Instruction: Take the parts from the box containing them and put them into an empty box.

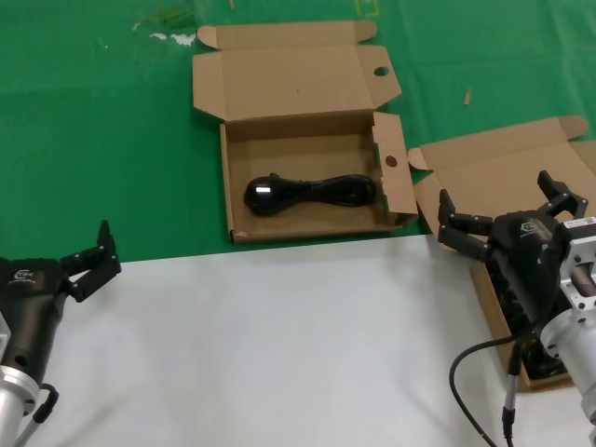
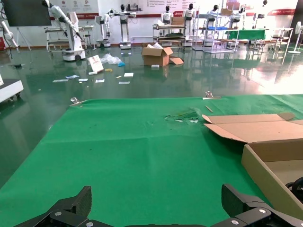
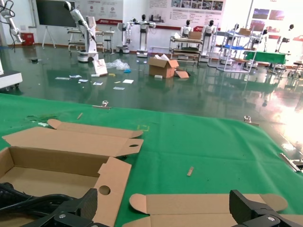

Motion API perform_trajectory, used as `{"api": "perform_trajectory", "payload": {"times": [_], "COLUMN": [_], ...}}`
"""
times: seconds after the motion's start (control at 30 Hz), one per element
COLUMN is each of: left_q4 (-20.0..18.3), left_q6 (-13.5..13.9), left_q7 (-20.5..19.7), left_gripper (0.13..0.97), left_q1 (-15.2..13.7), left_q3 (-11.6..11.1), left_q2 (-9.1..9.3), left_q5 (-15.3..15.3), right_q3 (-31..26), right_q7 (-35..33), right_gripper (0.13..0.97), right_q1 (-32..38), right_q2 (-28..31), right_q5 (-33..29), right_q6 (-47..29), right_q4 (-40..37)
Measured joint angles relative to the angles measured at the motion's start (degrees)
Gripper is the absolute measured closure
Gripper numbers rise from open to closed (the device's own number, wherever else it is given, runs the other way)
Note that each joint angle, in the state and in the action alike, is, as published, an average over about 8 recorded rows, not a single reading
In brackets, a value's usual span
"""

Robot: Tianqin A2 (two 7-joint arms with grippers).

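Observation:
The round-holed box (image 1: 237, 191) lies open at the middle of the green mat, with one coiled black power cable (image 1: 312, 193) on its floor. The plain-flapped box (image 1: 484, 172) lies open at the right, and my right arm covers most of its inside. A dark shape (image 1: 540, 369) shows in it below the arm. My right gripper (image 1: 498, 197) hangs open over this box with nothing between its fingers. The right wrist view shows its fingers (image 3: 90, 202) over the plain lid (image 3: 203, 204), with the holed box (image 3: 111, 182) and cable (image 3: 21, 201) beside. My left gripper (image 1: 91, 261) waits open at the near left.
A white sheet (image 1: 279, 345) covers the near half of the table, and the green mat (image 1: 102, 140) covers the far half. Small scraps (image 1: 468, 95) lie on the mat. The left wrist view shows my left gripper (image 2: 156, 201) over bare mat, with the holed box's wall (image 2: 265, 172) off to one side.

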Motion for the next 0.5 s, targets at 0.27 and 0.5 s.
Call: {"api": "perform_trajectory", "payload": {"times": [0.27, 0.5], "left_q4": [0.0, 0.0], "left_q6": [0.0, 0.0], "left_q7": [0.0, 0.0], "left_gripper": [0.132, 0.132], "left_q1": [0.0, 0.0], "left_q3": [0.0, 0.0], "left_q2": [0.0, 0.0], "left_q5": [0.0, 0.0], "right_q3": [0.0, 0.0], "right_q7": [0.0, 0.0], "right_gripper": [0.129, 0.129], "right_q1": [0.0, 0.0], "right_q2": [0.0, 0.0], "right_q5": [0.0, 0.0], "right_q6": [0.0, 0.0], "right_q4": [0.0, 0.0]}}
